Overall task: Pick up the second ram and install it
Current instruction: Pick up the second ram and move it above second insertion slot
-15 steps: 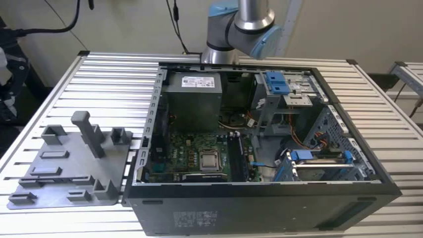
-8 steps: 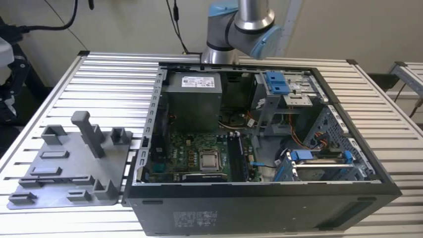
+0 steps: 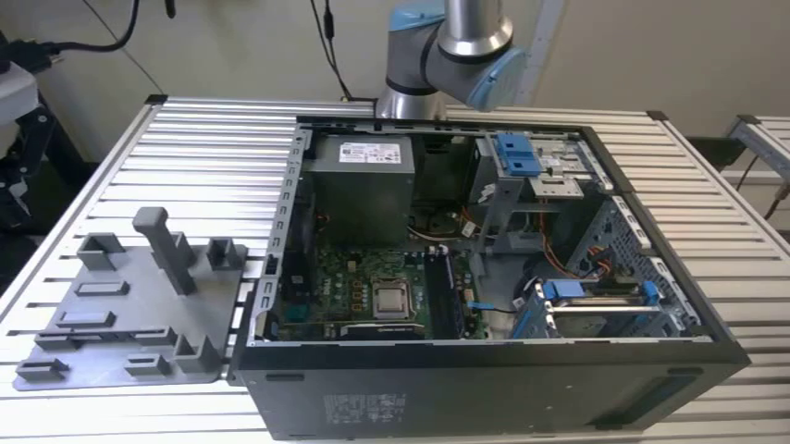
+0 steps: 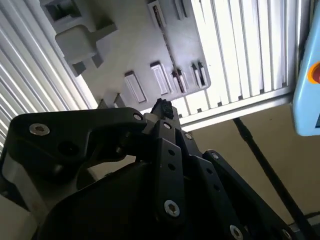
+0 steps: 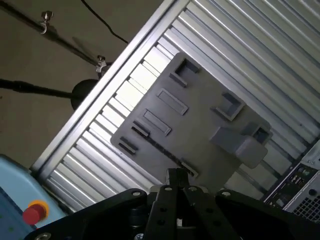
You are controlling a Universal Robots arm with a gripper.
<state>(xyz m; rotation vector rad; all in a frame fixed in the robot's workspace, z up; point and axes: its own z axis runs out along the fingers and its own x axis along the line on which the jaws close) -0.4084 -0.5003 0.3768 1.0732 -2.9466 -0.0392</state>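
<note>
Well above the work, my pincer [image 5: 177, 176] hangs with its tips drawn together in the first wrist view, and I can make out nothing between them. Below it lies the grey fixture [image 5: 200, 125]. A thin dark strip [image 5: 165, 152] along one of its grooves may be the second ram (I cannot tell for sure). In the exterior view the fixture sits on the slatted surface [image 3: 210, 157], at 9 o'clock from the open computer case [image 3: 494, 393]. A clean pick, I judge, means gripping the stick's flat faces mid-length and keeping it square.
</note>
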